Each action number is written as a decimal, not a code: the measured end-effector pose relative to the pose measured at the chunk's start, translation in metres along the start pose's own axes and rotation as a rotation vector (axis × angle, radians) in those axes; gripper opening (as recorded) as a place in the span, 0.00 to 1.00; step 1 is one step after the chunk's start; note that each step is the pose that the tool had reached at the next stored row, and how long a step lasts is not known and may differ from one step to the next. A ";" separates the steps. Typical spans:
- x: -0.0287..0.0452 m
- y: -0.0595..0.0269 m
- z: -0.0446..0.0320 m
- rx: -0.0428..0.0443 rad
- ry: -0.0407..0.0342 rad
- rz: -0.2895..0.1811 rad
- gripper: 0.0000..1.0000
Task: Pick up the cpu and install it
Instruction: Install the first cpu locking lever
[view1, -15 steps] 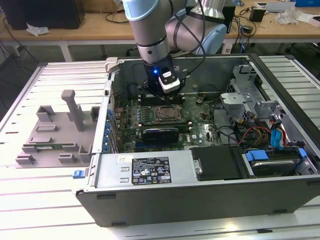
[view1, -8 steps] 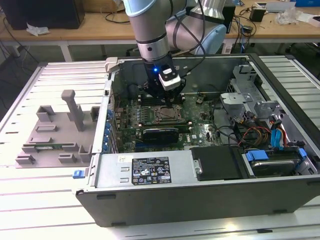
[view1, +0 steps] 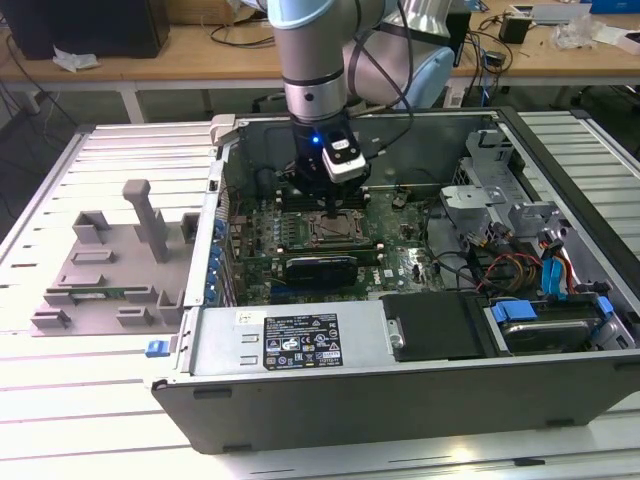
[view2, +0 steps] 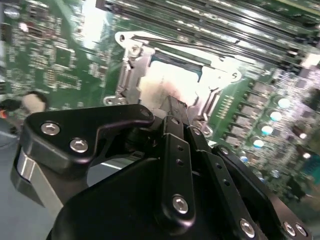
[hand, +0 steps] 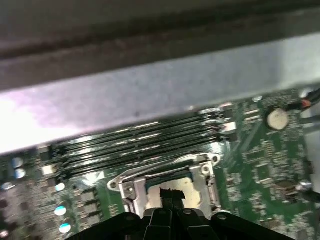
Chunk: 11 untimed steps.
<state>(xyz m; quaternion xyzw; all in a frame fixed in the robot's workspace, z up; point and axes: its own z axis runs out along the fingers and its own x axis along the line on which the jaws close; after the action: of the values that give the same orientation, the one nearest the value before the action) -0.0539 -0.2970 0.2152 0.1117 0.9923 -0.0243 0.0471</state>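
On the exterior view's left you have a grey fixture tray (view1: 110, 265) beside the open computer case (view1: 400, 390). Mid-case, your gripper (view1: 332, 214) hangs over the socket (view1: 335, 232), fingers (view2: 176, 112) drawn narrow; the cpu (view2: 157, 87) lies inside the metal frame (view2: 131, 60). Memory slots (hand: 140, 142) run just behind; cables (view1: 520, 270) crowd the right.

One open computer case (view1: 400, 380) sits on one slatted table (view1: 90, 420) — with one grey fixture (view1: 115, 265) beside it. Inside lie one motherboard (view1: 400, 235) and one socket (view1: 335, 228) — one gripper (view1: 333, 205) above.
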 end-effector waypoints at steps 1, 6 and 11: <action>-0.0020 0.0005 0.0004 0.0061 0.0282 -0.002 0.11; -0.0026 0.0003 -0.0041 0.0069 0.0308 -0.002 0.11; -0.0043 -0.0004 -0.0220 0.0068 0.0308 -0.002 0.11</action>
<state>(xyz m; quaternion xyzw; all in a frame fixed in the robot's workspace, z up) -0.0517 -0.2970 0.2375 0.1113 0.9930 -0.0260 0.0314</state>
